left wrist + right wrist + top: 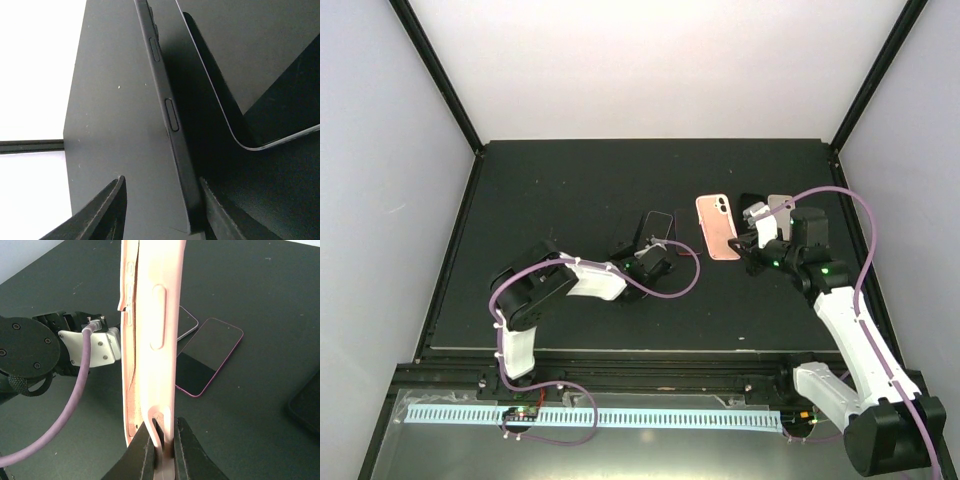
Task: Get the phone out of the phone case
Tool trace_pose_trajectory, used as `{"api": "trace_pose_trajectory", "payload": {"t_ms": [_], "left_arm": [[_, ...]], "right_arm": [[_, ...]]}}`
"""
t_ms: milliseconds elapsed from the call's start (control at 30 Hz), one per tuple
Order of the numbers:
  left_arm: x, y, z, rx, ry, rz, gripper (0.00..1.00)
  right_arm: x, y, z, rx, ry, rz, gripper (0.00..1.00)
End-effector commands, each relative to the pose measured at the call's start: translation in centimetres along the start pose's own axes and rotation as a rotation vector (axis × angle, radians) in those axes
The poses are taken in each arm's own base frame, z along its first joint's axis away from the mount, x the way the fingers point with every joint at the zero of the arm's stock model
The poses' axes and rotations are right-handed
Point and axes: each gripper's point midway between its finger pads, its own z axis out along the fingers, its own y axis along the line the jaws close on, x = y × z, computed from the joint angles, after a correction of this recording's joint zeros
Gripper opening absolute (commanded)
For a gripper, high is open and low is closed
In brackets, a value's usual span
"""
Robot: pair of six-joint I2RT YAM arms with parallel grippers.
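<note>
My right gripper is shut on the bottom edge of a pink phone case and holds it roughly flat above the table; its inside looks hollow. A dark-screened phone with a purple rim lies flat on the table beyond it. My left gripper is open. The side of a black phone case with two buttons stands between its fingers, against the right finger. A dark phone with a light rim lies just beyond.
Two more devices, one dark and one light grey, lie behind the right gripper. The left arm and its purple cable show at the left of the right wrist view. A dark object lies at that view's right edge. The black mat's rim borders white walls.
</note>
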Motion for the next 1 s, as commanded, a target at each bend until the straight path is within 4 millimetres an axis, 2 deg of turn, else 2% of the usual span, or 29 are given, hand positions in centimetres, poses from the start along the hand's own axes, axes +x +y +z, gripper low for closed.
{"api": "trace_pose_trajectory", "payload": {"t_ms": [0,67,233,433,633,833,900,967], "left_arm": [[-1.0,1.7,-0.6,-0.011,-0.009,-0.074,0.41],[-0.9,1.9,-0.9,-0.008,-0.006,-0.093,0.45],[-0.9,2.3,-1.3,0.008,-0.014,-0.129,0.69],[-1.1,2.4,-1.6,0.033,-0.017,-0.146,0.79],[-0.6,2.6,-2.5,0.089,-0.002,-0.176,0.98],[-0.6,3.5,-3.9,0.151,0.009,-0.256,0.99],[-0.6,4.9,-4.8,0.137,0.018,-0.309,0.99],[-0.4,7.5,-6.6,0.092,0.011,-0.409,0.97]], "right_arm": [[-0.4,-0.3,0.0,0.016,-0.017,-0.009,0.01],[-0.4,-0.4,-0.1,0.026,-0.017,-0.012,0.01],[-0.4,-0.8,-0.1,0.049,-0.013,-0.013,0.01],[-0.1,-0.9,0.2,0.043,0.002,-0.004,0.01],[-0.2,-0.8,0.2,0.036,0.003,-0.002,0.01],[-0.1,-0.8,0.4,0.032,0.008,0.006,0.01],[0.0,-1.2,0.6,0.045,0.012,0.023,0.01],[0.1,-1.6,0.8,0.063,0.022,0.042,0.01]]}}
